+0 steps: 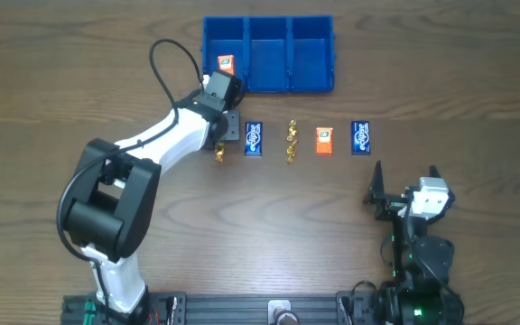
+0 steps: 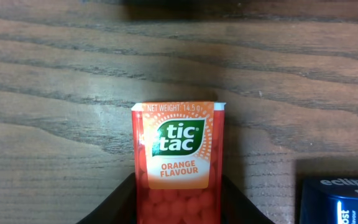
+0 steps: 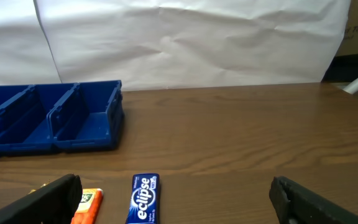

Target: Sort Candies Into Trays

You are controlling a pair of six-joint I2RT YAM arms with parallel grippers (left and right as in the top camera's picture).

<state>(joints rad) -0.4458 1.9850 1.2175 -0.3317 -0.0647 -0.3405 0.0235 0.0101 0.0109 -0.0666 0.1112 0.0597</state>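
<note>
My left gripper (image 1: 223, 88) is shut on an orange candy box (image 2: 179, 158), held upright and still down on the wood. In the top view another such box (image 1: 227, 63) shows in the left compartment of the blue three-part tray (image 1: 312, 59). On the table lie a blue candy pack (image 1: 253, 138), a gold wrapped candy (image 1: 219, 151), more gold candies (image 1: 292, 141), a third orange box (image 1: 324, 141) and another blue pack (image 1: 360, 137). My right gripper (image 1: 403, 183) stands open near its base, short of the candy row, with nothing between its fingers.
The right wrist view has the tray (image 3: 86, 121) at the far left, a blue pack (image 3: 143, 198) and an orange box (image 3: 87, 202) close ahead, and a white sheet behind the table. Bare wood lies to the right of the candies.
</note>
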